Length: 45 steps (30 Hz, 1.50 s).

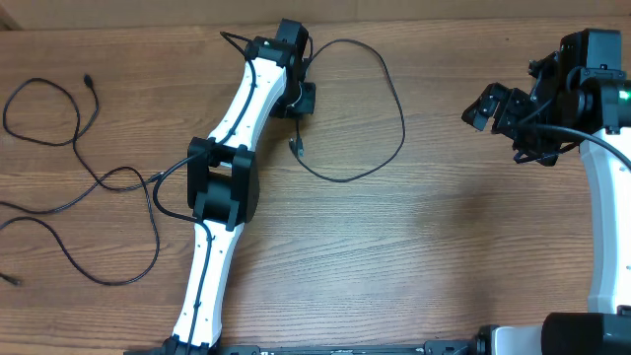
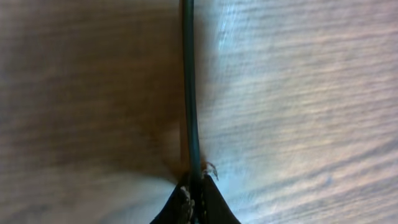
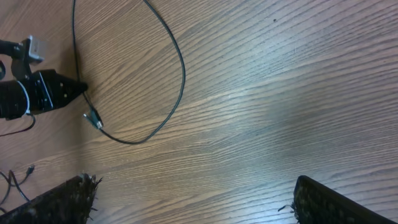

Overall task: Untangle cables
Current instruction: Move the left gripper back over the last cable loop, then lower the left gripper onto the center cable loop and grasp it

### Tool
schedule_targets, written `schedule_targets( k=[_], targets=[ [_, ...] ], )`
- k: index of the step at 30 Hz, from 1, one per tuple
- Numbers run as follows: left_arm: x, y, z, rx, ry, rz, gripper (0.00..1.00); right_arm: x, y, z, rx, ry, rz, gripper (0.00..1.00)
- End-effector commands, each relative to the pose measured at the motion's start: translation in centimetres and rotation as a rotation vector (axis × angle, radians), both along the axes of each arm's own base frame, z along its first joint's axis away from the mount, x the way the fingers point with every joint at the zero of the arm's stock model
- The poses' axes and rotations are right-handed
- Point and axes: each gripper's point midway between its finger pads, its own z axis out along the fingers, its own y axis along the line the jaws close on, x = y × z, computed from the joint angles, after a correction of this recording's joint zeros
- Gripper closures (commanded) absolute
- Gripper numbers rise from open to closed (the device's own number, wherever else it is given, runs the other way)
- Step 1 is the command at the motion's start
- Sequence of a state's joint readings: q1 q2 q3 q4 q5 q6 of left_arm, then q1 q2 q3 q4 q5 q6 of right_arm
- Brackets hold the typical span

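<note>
Left gripper (image 2: 194, 199): pressed together, pinching the thin black looped cable (image 2: 188, 81), which runs straight ahead from its tips.
Right gripper (image 3: 194, 200): spread wide, holding nothing, above the brown wooden table (image 3: 280, 93).
Loose thin black cables (image 1: 79, 187): well left of the pinching gripper.

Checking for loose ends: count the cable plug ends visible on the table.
3. Upper-left plug toward the far side; lower-left plug at the picture's left edge; centre plug near the left arm. More may hide under that arm or out of frame.

Left arm (image 1: 242, 104) stretches forward, jaws pinched together; right arm (image 1: 597, 197) holds its jaws wide.
</note>
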State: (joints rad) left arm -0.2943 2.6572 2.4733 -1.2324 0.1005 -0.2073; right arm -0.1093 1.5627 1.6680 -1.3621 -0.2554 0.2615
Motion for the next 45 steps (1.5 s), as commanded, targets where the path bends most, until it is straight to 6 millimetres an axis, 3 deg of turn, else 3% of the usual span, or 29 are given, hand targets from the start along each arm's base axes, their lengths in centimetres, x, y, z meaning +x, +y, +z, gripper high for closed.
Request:
schedule_targets(
  k=[1, 4, 6, 9, 11, 19, 23, 27, 32, 41, 43, 45],
  targets=[
    [1.5, 0.3, 5.6, -0.038, -0.103, -0.015, 0.96, 0.0, 0.1, -0.1, -0.001, -0.001, 0.008, 0.0],
    [1.8, -0.1, 10.3, -0.074, -0.182, -0.039, 0.96, 0.0, 0.1, -0.1, -0.002, -0.001, 0.007, 0.0],
    [1.4, -0.3, 12.5, -0.089, -0.211, -0.046, 0.96, 0.0, 0.1, -0.1, -0.002, -0.001, 0.008, 0.0],
    [0.0, -1.2, 14.1, -0.133, -0.191, -0.066, 0.96, 0.0, 0.1, -0.1, -0.001, 0.0, 0.007, 0.0],
    [-1.5, -1.9, 13.9, -0.16, -0.135, -0.081, 0.95, 0.0, 0.1, -0.1, -0.001, 0.0, 0.007, 0.0],
    [-6.5, -5.0, 10.4, -0.144, 0.071, -0.135, 0.96, 0.0, 0.1, -0.1, -0.002, -0.002, 0.007, 0.0],
    [-8.3, -5.8, 7.6, -0.066, 0.129, -0.172, 0.95, 0.0, 0.1, -0.1, -0.001, -0.002, 0.007, 0.0],
    [-9.3, -4.7, 4.2, 0.07, 0.159, -0.158, 0.95, -0.1, 0.1, -0.2, -0.001, 0.002, 0.008, 0.0],
    [-10.9, -4.0, 0.5, 0.083, 0.234, -0.129, 0.96, 0.0, 0.1, -0.1, -0.001, 0.001, 0.008, 0.0],
    [-11.8, -2.9, -1.8, 0.129, 0.26, -0.127, 0.95, 0.0, 0.1, -0.1, -0.001, -0.001, 0.007, 0.0],
    [-11.6, -2.5, -2.1, 0.153, 0.252, -0.123, 0.91, 0.0, 0.1, -0.1, -0.001, -0.001, 0.007, 0.0],
    [-11.6, -2.1, -2.5, 0.171, 0.246, -0.121, 0.8, 0.0, 0.1, -0.1, -0.001, -0.001, 0.007, 0.0]
  ],
)
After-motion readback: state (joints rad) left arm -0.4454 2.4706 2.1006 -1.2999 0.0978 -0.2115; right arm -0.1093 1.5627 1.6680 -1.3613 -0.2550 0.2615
